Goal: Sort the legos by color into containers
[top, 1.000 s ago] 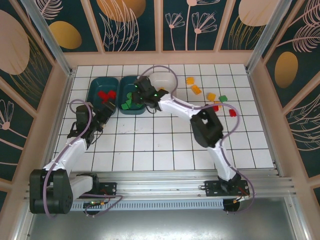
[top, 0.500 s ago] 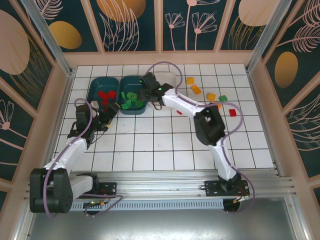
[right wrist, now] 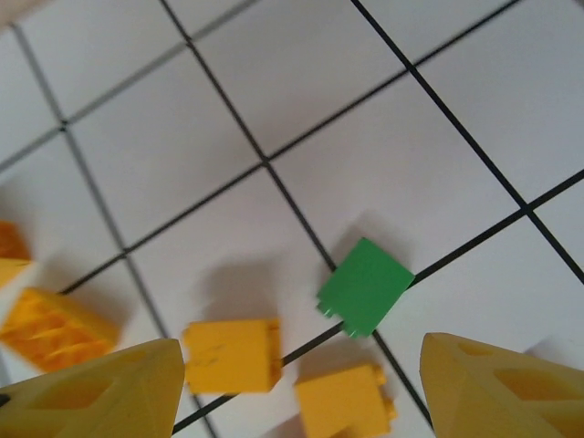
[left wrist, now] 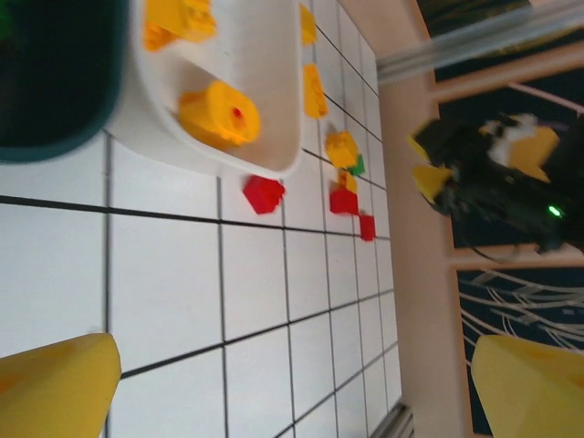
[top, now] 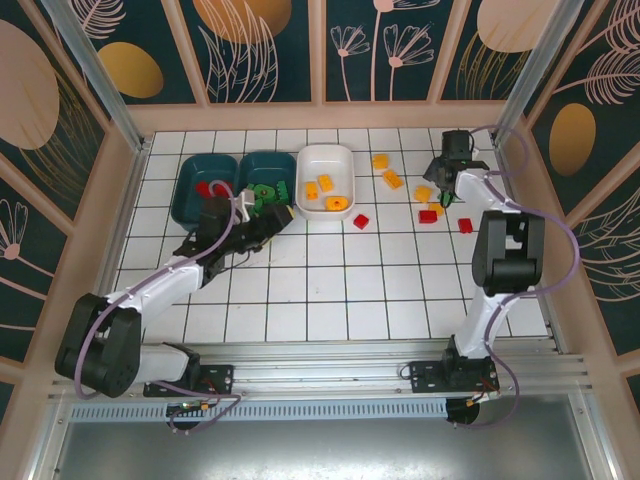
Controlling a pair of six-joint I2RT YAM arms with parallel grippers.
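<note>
Hovering over green lego (right wrist: 365, 285), right gripper (right wrist: 297, 370) jaws spread, empty; left gripper (left wrist: 292, 388) wide open, nothing held, near white container (left wrist: 274, 91).

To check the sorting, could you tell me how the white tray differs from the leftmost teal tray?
The white tray is pale, the leftmost teal tray dark. The white tray holds orange-yellow bricks; the leftmost teal tray holds red bricks. The white tray ends the row on the right, the leftmost teal tray on the left. Both are shallow rounded rectangles of like size.
</note>
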